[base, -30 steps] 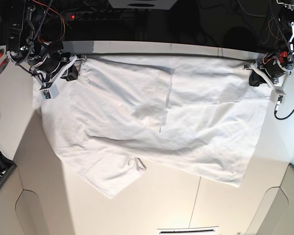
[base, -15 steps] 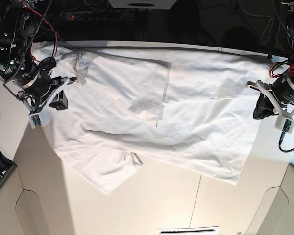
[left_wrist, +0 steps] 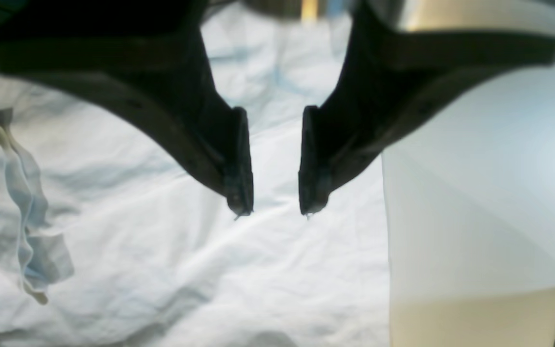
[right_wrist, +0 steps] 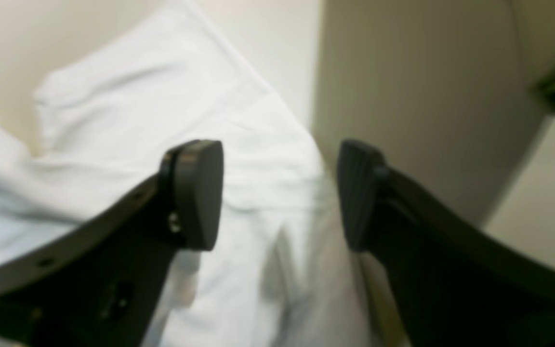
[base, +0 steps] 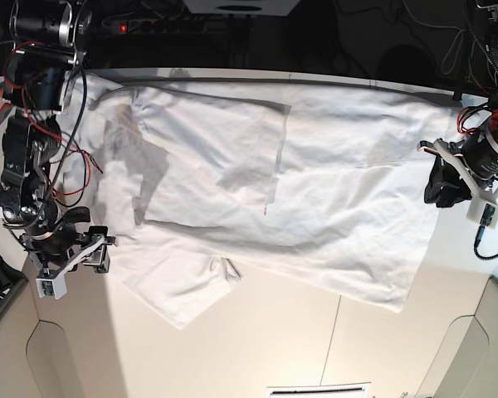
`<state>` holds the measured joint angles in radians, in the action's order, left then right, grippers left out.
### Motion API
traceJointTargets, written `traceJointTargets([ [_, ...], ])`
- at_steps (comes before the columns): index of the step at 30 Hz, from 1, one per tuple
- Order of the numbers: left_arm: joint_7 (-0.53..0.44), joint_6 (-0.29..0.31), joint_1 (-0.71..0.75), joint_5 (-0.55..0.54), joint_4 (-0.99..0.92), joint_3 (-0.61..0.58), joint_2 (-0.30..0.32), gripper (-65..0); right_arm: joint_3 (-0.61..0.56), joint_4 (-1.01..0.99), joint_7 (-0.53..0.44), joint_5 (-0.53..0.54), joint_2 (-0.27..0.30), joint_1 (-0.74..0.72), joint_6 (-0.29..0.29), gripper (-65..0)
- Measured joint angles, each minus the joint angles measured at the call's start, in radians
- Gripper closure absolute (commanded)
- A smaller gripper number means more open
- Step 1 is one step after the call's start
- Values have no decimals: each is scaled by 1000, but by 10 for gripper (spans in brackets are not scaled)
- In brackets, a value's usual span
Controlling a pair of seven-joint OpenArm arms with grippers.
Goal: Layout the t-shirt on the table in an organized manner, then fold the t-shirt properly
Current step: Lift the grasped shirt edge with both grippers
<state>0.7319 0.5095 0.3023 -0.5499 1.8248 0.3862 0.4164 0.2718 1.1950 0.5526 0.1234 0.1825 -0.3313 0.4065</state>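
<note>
While it lies spread over most of the counter [base: 315, 332], the t-shirt [base: 315, 191] is flat but wrinkled, its top edge along the far rim w/ the dark seam line [base: 373, 83]. One sleeve [base: 183, 286] sticks out toward the near-left side in the base view, folded a bit, w/ a small crumpled flap beside it. Grey shadow patches cross the cloth near the middle & the upper left. Lower edge of the shirt runs diagonally down to a corner at the lower right.

Left gripper [base: 442, 184] sits at the shirt's right edge in base view, at the cloth's side hem. In its wrist view the left gripper [left_wrist: 275, 209] shows jaws parted w/ a clear gap, nothing between them, white cloth below & bare counter to the right. Released, not holding the shirt.

Right gripper [base: 95, 253] is at the shirt's left edge in base view, near the sleeve. Its wrist view shows the right gripper [right_wrist: 280, 195] w/ jaws spread wide, empty, hovering over a fold of shirt; image is blurred, so can't tell if the tips touch the cloth.

Cables & a power strip [base: 162, 25] sit in the dark area behind the counter
</note>
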Motion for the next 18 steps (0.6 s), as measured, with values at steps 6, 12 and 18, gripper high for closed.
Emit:
traceJointTargets([
  [6,0,0,0,4,-6,0,0,-239,3,-381,-29,68,74,-201,32,-373],
  [12,-8,0,0,3,-6,0,-1,-239,3,-608,-41,77,101,-297,106,-373],
  [18,-26,0,0,1,-6,0,-4,-239,3,-716,-122,83,102,-290,114,-373],
])
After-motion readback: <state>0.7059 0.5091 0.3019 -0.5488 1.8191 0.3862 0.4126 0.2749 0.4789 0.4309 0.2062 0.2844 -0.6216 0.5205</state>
